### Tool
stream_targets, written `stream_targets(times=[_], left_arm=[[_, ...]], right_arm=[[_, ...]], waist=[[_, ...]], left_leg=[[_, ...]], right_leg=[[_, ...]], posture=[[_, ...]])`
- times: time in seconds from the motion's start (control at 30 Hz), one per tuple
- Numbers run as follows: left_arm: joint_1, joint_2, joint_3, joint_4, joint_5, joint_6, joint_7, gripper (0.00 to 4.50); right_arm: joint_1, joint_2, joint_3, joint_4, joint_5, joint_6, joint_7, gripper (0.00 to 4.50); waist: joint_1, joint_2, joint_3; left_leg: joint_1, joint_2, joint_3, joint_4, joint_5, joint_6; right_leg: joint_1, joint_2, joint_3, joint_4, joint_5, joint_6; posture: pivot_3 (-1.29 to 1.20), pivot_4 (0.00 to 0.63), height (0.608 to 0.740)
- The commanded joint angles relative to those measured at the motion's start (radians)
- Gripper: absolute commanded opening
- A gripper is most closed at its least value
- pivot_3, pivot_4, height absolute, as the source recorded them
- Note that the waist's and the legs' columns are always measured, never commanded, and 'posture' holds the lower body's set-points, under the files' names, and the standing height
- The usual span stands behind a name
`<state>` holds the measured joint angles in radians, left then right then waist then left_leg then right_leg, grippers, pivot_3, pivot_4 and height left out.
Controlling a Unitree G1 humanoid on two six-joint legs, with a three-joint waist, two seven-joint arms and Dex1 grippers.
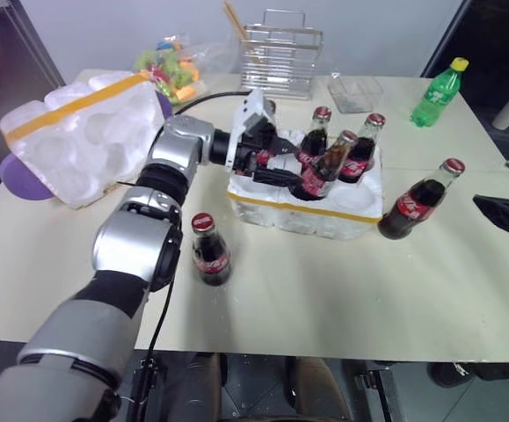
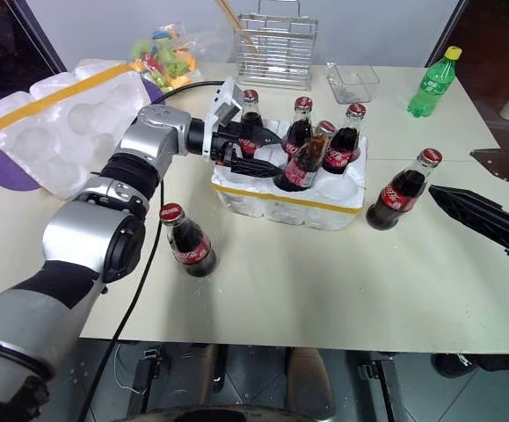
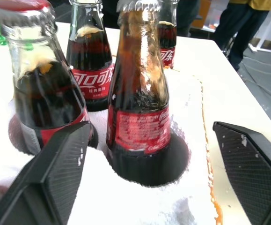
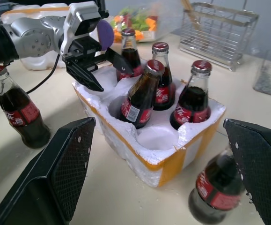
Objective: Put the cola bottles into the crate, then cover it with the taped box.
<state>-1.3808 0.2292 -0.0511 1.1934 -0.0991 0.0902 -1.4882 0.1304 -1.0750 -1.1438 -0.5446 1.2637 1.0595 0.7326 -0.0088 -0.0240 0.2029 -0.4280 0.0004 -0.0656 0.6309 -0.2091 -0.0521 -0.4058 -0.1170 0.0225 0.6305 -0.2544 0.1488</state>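
White styrofoam forms the crate (image 2: 289,198), which is seen from the head views at the middle of the bench (image 2: 324,290) with a yellow tape band round its side. Four cola bottles (image 2: 302,160) are held in its wells, one of them tilted. The left gripper (image 2: 252,151) is set over the crate's left end, jaws apart and clamped on nothing. Two more cola bottles stand on the bench, one before the crate (image 2: 186,240) and one to its right (image 2: 401,190). The taped box (image 2: 56,127) lies at far left, near a clear bag of colourful items.

From the left wrist, Chinese characters in white are seen on one red label (image 3: 91,79), though they cannot be read with certainty.

From the right wrist, the right gripper (image 4: 168,173) is shown with jaws wide apart, empty, short of the crate.
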Motion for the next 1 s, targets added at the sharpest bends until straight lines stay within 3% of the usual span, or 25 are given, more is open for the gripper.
stream_targets(times=[0.03,0.23,0.4,0.57,0.67,0.77,0.87,1.0], left_arm=[[-0.047,0.056,0.049,-0.065,-0.045,0.066,-0.04,4.44],[-0.032,0.202,0.104,-0.272,-0.13,0.259,-0.102,4.44],[0.065,0.385,0.162,-0.619,-0.259,0.564,-0.087,4.44],[0.437,0.698,0.27,-1.03,-0.342,0.731,-0.074,4.44],[0.673,0.797,0.36,-1.203,-0.384,0.76,-0.046,4.44],[0.896,0.826,0.456,-1.355,-0.417,0.756,-0.01,4.44],[1.058,0.781,0.494,-1.505,-0.469,0.763,0.06,4.44],[1.149,0.734,0.462,-1.61,-0.506,0.723,0.134,4.44]], right_arm=[[-0.016,-0.007,0.01,0.012,-0.01,-0.04,0.008,4.5],[-0.05,-0.017,0.094,0.051,-0.028,-0.072,0.027,4.5],[-0.085,-0.026,0.172,0.084,-0.056,-0.095,0.062,4.5],[-0.094,-0.054,0.222,0.113,-0.117,-0.117,0.143,4.5],[-0.077,-0.077,0.246,0.128,-0.181,-0.146,0.218,4.5],[-0.048,-0.108,0.266,0.131,-0.25,-0.188,0.329,4.5],[-0.04,-0.152,0.286,0.148,-0.289,-0.213,0.447,4.5],[-0.05,-0.189,0.3,0.155,-0.322,-0.227,0.542,4.5]], waist=[[-0.001,0.0,0.0],[-0.008,0.0,0.0],[-0.012,0.002,-0.001],[-0.027,0.006,-0.002],[-0.025,0.004,-0.001],[-0.011,0.004,-0.001],[0.004,0.004,-0.001],[0.004,0.004,-0.002]], left_leg=[[0.0,0.0,0.0,0.0,0.0,0.0],[0.001,0.0,0.0,-0.001,0.0,0.0],[0.001,0.0,0.0,-0.001,0.0,0.0],[0.003,0.001,0.0,-0.002,0.0,0.0],[0.003,0.001,0.0,-0.001,0.0,0.0],[0.003,0.001,0.001,0.001,0.0,0.0],[0.003,0.001,0.001,0.002,0.0,0.0],[0.004,0.001,0.002,0.002,0.0,0.0]], right_leg=[[0.0,0.0,0.0,0.0,0.0,0.0],[0.0,0.0,0.0,0.001,0.0,0.0],[0.0,0.0,0.0,0.001,0.0,0.0],[0.0,0.0,0.001,0.003,0.0,0.0],[0.0,0.001,0.001,0.003,0.0,0.0],[0.003,0.0,0.001,0.0,-0.001,-0.001],[0.004,-0.001,0.001,-0.001,-0.003,-0.005],[0.005,-0.001,0.001,-0.002,-0.003,-0.005]], posture=[[0.0,0.15,0.739],[0.0,0.15,0.739],[0.0,0.15,0.739],[0.0,0.15,0.739],[0.0,0.15,0.739],[0.0,0.15,0.739],[0.0,0.15,0.739],[0.0,0.15,0.739]])
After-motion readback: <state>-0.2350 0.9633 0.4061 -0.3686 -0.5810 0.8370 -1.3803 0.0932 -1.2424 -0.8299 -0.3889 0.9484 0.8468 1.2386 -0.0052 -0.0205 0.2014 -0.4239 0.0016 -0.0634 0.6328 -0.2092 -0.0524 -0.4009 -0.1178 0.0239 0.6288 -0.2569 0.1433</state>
